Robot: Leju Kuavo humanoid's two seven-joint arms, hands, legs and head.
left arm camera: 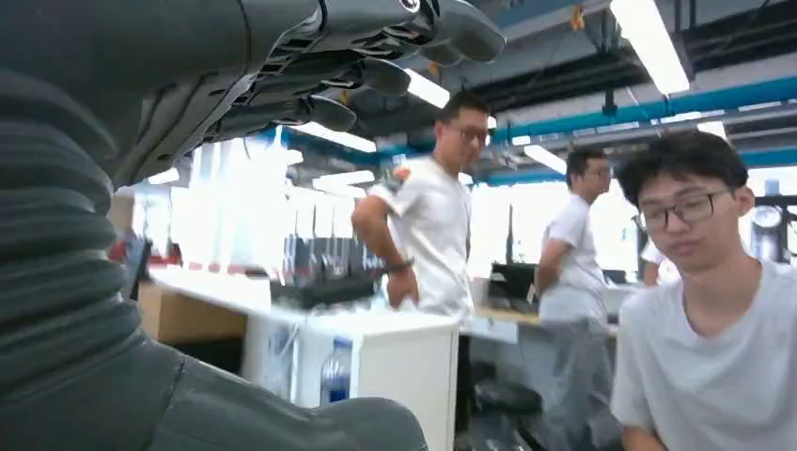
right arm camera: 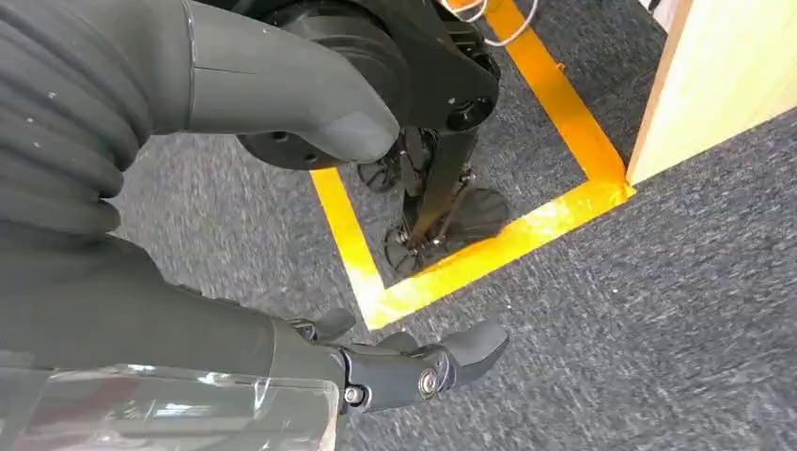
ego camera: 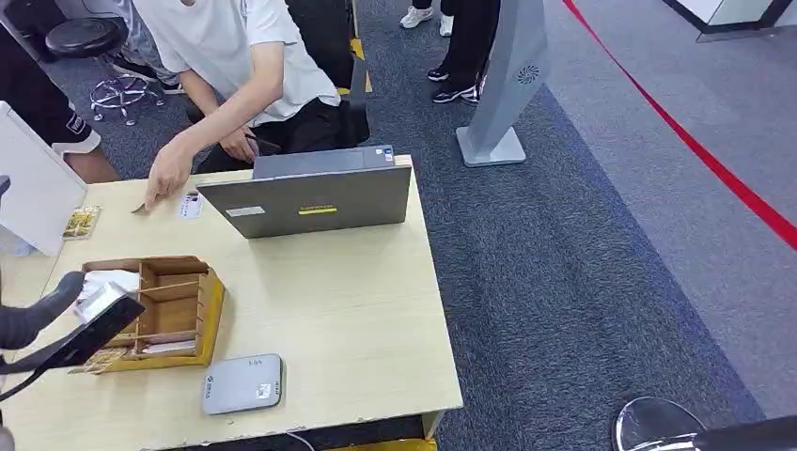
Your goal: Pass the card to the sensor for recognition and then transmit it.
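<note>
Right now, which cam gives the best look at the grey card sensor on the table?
Head view. The grey card sensor lies flat and unblocked near the table's front edge, beside the wooden organizer. The left wrist view faces people and ceiling lights. The right wrist view looks down at carpet and yellow floor tape.

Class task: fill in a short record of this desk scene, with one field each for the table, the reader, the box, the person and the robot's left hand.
table: pale wood, on grey carpet
reader: grey flat device, near the front edge
box: wooden organiser with compartments, left of centre
person: seated behind the laptop, hand on the table
left hand: raised beside the box, fingers apart
</note>
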